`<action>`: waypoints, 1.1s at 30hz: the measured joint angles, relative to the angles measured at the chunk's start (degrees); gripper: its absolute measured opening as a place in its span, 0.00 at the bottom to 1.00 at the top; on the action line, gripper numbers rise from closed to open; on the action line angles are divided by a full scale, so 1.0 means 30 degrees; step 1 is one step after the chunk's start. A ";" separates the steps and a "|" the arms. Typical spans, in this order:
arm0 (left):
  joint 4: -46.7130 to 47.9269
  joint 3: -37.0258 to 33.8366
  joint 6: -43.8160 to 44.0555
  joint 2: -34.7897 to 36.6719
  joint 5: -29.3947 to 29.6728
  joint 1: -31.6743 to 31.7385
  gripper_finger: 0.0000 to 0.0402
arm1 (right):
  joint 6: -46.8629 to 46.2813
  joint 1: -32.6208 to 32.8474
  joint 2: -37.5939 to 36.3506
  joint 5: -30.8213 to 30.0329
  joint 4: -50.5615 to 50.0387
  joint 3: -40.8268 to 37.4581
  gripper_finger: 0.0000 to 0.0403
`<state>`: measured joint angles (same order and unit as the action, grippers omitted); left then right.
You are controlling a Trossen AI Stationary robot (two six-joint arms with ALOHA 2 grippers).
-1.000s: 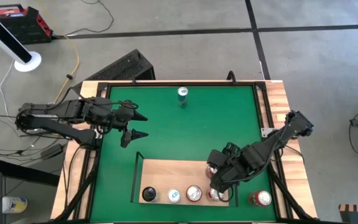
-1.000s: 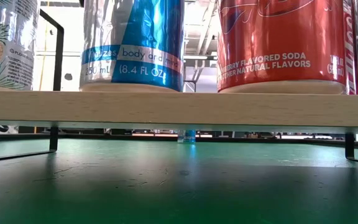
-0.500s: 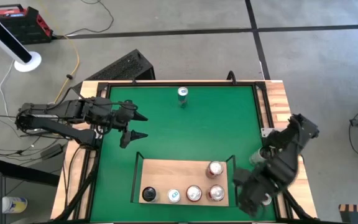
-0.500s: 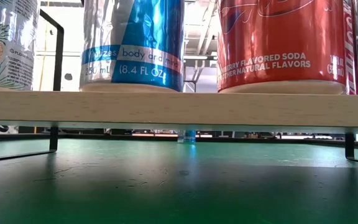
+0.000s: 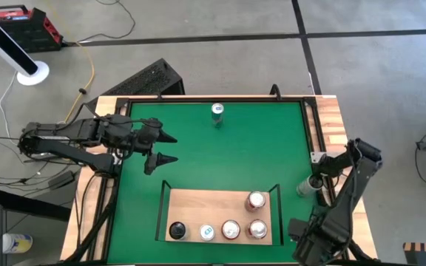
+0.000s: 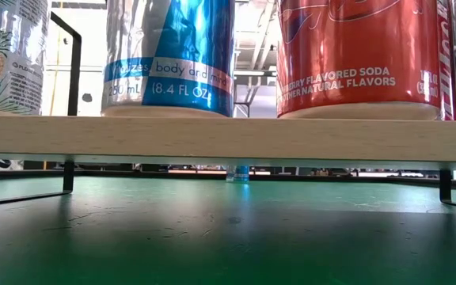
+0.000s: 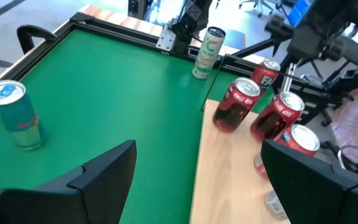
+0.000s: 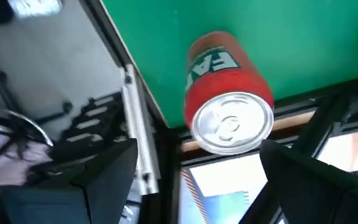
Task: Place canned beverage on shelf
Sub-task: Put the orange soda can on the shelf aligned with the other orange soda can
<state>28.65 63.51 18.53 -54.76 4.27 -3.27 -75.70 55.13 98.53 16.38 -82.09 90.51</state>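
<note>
The shelf point(image 5: 205, 205) is a pale-wood board with black rails at the near middle of the green mat; it also shows in the low view point(image 6: 228, 139). Several cans stand on it, among them red cans point(image 5: 257, 230) and a blue can point(image 6: 169, 55). My right gripper point(image 8: 197, 149) is open over a red can point(image 8: 225, 81) standing by the mat's near right corner, one finger on either side, not touching. In the high view my right gripper point(image 5: 308, 236) hides that can. My left gripper point(image 5: 163, 150) is open and empty over the mat's left side.
A teal can point(image 5: 217, 112) stands at the mat's far middle and a pale can point(image 5: 304, 188) by its right edge. Black rails point(image 5: 313, 140) and wooden slats point(image 5: 331, 125) border the mat. The mat's middle point(image 5: 220, 159) is bare.
My right gripper has gone from over the shelf's right end toward the table's right and near edges, to above the red can at the near right corner. The red can at the shelf's right front has stayed standing there.
</note>
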 joint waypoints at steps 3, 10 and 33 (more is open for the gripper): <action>0.0006 0.0000 0.0458 0.0000 0.0000 0.0000 0.82 | 0.0681 0.0071 0.0011 0.0411 0.0089 -0.0817 0.90; 0.0021 0.0000 0.1355 0.0000 0.0291 0.0000 0.82 | -0.0232 0.1039 -0.1471 0.0038 0.1604 -0.2987 0.90; 0.0057 0.0000 0.2283 0.0000 0.0364 0.0000 0.82 | -1.2513 0.2879 -0.5965 -0.2955 0.8030 -0.8367 0.90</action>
<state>28.82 63.51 25.38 -54.76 5.37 -3.27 -113.24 63.77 80.64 7.52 -58.00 65.41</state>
